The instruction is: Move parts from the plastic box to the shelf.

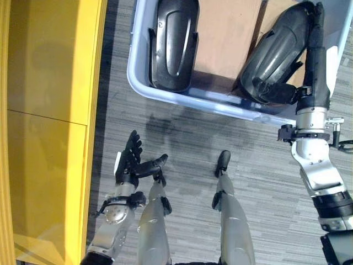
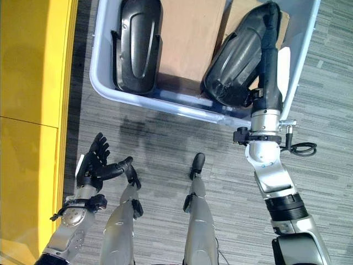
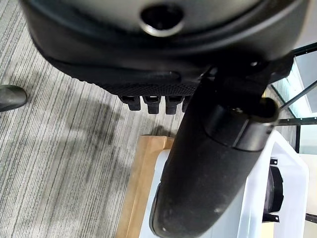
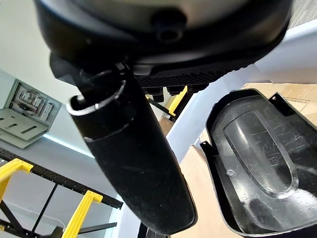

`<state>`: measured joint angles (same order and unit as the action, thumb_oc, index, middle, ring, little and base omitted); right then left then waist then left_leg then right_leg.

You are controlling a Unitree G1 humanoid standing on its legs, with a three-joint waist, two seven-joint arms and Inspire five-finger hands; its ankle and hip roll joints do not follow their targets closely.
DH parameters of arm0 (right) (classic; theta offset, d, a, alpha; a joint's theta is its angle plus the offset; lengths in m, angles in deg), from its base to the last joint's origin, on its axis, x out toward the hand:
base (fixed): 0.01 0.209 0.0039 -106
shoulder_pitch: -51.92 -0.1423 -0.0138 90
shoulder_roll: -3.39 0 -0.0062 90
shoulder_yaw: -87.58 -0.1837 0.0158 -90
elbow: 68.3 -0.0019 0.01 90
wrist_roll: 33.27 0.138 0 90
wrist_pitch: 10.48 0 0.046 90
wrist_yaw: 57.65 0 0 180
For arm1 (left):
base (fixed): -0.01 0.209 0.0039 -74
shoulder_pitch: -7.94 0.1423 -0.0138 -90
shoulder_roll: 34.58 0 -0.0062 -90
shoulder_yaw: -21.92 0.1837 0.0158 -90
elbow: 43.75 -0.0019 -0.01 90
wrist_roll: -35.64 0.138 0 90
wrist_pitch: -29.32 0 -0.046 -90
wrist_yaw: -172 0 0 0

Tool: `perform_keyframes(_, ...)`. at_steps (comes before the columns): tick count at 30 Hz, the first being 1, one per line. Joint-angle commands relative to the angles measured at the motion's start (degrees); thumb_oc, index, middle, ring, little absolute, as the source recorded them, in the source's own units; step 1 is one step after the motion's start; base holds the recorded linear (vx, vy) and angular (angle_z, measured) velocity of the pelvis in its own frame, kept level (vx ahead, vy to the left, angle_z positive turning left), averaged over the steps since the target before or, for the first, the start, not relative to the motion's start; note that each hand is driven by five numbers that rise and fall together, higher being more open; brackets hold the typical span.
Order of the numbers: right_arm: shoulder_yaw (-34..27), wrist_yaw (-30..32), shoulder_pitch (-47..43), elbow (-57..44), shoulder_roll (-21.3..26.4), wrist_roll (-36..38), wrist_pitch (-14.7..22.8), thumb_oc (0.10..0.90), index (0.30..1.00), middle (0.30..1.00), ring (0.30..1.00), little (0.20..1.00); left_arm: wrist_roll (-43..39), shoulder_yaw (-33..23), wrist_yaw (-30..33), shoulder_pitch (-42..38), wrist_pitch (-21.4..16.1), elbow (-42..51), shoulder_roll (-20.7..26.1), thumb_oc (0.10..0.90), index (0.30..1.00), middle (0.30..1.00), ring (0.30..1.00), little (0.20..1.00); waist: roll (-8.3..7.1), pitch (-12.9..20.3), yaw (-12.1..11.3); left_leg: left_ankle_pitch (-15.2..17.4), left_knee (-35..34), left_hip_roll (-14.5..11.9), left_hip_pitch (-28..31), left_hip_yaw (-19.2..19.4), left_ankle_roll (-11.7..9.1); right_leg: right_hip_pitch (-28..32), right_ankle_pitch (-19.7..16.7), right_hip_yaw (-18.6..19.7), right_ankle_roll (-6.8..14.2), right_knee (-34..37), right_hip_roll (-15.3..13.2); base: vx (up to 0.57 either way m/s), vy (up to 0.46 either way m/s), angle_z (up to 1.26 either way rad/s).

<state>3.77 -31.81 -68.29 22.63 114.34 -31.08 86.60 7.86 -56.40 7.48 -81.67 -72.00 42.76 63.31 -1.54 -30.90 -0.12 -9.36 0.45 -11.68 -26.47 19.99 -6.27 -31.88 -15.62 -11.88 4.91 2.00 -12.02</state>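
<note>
The right hand (image 2: 270, 61) reaches into the pale blue plastic box (image 2: 165, 102) over a glossy black moulded part (image 2: 237, 58) – its grip cannot be told – while the left hand (image 2: 96, 163) hangs open, fingers relaxed, beside the yellow shelf (image 2: 33, 83).

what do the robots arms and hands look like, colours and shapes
Both arms are silver-grey metal tubes with black bands at the joints. The left hand is dark, with slim black fingers, a black thumb and a white patch at its side. The right hand is dark and long, with a white panel along its side, above a silver wrist ring with black clamps.
</note>
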Motion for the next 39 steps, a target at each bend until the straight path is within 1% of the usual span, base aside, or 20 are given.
perform_keyframes(1, -1.8, 3.0, -7.6, -1.7, 2.6, -2.5, 3.4, 0.900, 1.000, 1.000, 1.000, 1.000, 2.4, -0.4, 0.4, 0.8, -4.4, 5.2, 2.1, 0.900, 1.000, 1.000, 1.000, 1.000, 0.56, 1.1, 0.6, 0.3, 2.8, -1.5, -0.1, -2.3, -1.5, 0.8, 5.9, 1.5, 5.4, -9.6, -2.5, 0.00, 0.000, 0.00)
perform_keyframes(5, -1.1, 3.0, -8.3, -0.6, 2.0, -2.2, 3.3, 0.900, 1.000, 1.000, 1.000, 1.000, 2.6, -0.4, 0.5, 0.6, -4.4, 4.9, 2.1, 0.900, 1.000, 1.000, 1.000, 1.000, 0.72, 1.1, 0.5, 0.3, 2.9, -1.4, -0.3, -2.3, -1.5, 0.6, 5.9, 1.5, 5.4, -9.7, -2.5, 0.00, 0.000, 0.00)
perform_keyframes(15, -0.1, 4.1, -8.5, 2.1, -2.0, 0.8, 4.1, 0.900, 1.000, 1.000, 1.000, 1.000, 3.0, 0.6, 1.2, 0.1, -4.3, 4.2, 1.7, 0.900, 1.000, 1.000, 1.000, 1.000, 1.35, 1.1, 0.3, 0.3, 2.8, -1.2, -1.4, -2.4, -1.4, -0.5, 5.9, 1.4, 5.5, -9.8, -2.7, 0.00, 0.000, 0.00)
perform_keyframes(18, 0.4, 4.4, -8.8, 3.7, -3.4, 1.7, 3.9, 0.900, 1.000, 1.000, 1.000, 1.000, 2.8, 0.9, 1.6, 0.1, -4.4, 4.2, 1.7, 0.900, 1.000, 1.000, 1.000, 1.000, 1.23, 1.1, 0.1, 0.4, 2.8, -1.3, -1.9, -2.3, -1.3, -1.2, 5.8, 1.2, 5.7, -9.9, -2.6, 0.00, 0.000, 0.00)
perform_keyframes(21, 0.7, 4.4, -9.0, 4.6, -3.7, 1.8, 3.8, 0.900, 1.000, 1.000, 1.000, 1.000, 2.8, 1.1, 1.6, 0.1, -4.4, 4.4, 1.8, 0.900, 1.000, 1.000, 1.000, 1.000, 1.25, 1.1, 0.0, 0.4, 2.8, -1.2, -2.2, -2.3, -1.2, -1.7, 5.8, 1.2, 5.6, -10.1, -2.7, 0.00, 0.000, 0.00)
perform_keyframes(28, 1.7, 5.3, -10.5, 8.8, -3.0, 0.0, 2.0, 0.900, 1.000, 1.000, 1.000, 1.000, 2.8, 1.2, 1.7, 0.0, -4.6, 4.4, 2.1, 0.900, 1.000, 1.000, 1.000, 1.000, 1.43, 1.1, -0.4, 0.4, 2.8, -1.2, -3.3, -2.3, -1.2, -2.9, 5.7, 1.0, 5.7, -10.4, -2.7, 0.00, 0.000, 0.00)
perform_keyframes(31, 2.4, 6.2, -12.8, 12.6, -1.8, -2.9, 0.3, 0.900, 1.000, 1.000, 1.000, 1.000, 2.8, 1.4, 1.7, 0.0, -4.9, 4.6, 2.2, 0.900, 1.000, 1.000, 1.000, 1.000, 1.68, 1.1, -0.8, 0.3, 2.7, -1.3, -3.9, -2.3, -1.2, -3.4, 5.7, 0.7, 5.7, -10.4, -2.9, 0.00, 0.000, 0.00)
perform_keyframes(32, 2.5, 6.3, -12.9, 12.8, -1.8, -2.9, 0.3, 0.900, 1.000, 1.000, 1.000, 1.000, 2.8, 1.3, 1.7, -0.1, -4.9, 4.6, 2.2, 0.900, 1.000, 1.000, 1.000, 1.000, 1.71, 1.1, -0.8, 0.3, 2.8, -1.3, -4.0, -2.4, -1.2, -3.5, 5.7, 0.7, 5.7, -10.5, -2.8, 0.00, 0.000, 0.00)
perform_keyframes(34, 3.3, 7.1, -15.0, 16.2, -0.4, -5.6, -1.2, 0.900, 1.000, 1.000, 1.000, 1.000, 2.8, 1.5, 1.7, 0.0, -5.0, 4.7, 2.4, 0.900, 1.000, 1.000, 1.000, 1.000, 1.91, 1.1, -1.1, 0.3, 2.9, -1.3, -4.6, -2.4, -1.2, -4.1, 5.8, 0.6, 5.7, -10.7, -2.9, 0.00, 0.000, 0.00)
perform_keyframes(37, 4.1, 7.5, -16.7, 19.0, -0.1, -5.9, -1.5, 0.900, 1.000, 1.000, 1.000, 1.000, 3.0, 1.7, 1.8, -0.3, -5.1, 4.7, 2.4, 0.900, 1.000, 1.000, 1.000, 1.000, 2.09, 1.1, -1.2, 0.5, 3.2, -1.4, -5.4, -2.6, -1.1, -4.9, 5.9, 0.5, 5.6, -11.0, -3.0, 0.00, 0.000, 0.00)
perform_keyframes(38, 5.3, 7.5, -19.0, 21.9, 0.3, -6.3, -2.2, 0.900, 1.000, 1.000, 1.000, 1.000, 3.1, 1.8, 2.1, -0.5, -5.3, 4.7, 2.6, 0.900, 1.000, 1.000, 1.000, 1.000, 2.14, 1.1, -1.5, 0.7, 3.7, -1.4, -6.4, -2.7, -1.1, -5.8, 5.9, 0.7, 5.6, -11.3, -2.9, 0.00, 0.000, 0.00)
perform_keyframes(39, 5.4, 7.6, -19.1, 22.1, 0.3, -6.3, -2.2, 0.900, 1.000, 1.000, 1.000, 1.000, 3.1, 1.7, 2.1, -0.6, -5.3, 4.7, 2.5, 0.900, 1.000, 1.000, 1.000, 1.000, 2.16, 1.1, -1.5, 0.7, 3.8, -1.4, -6.5, -2.7, -1.1, -5.9, 5.9, 0.7, 5.6, -11.3, -2.9, 0.00, 0.000, 0.00)
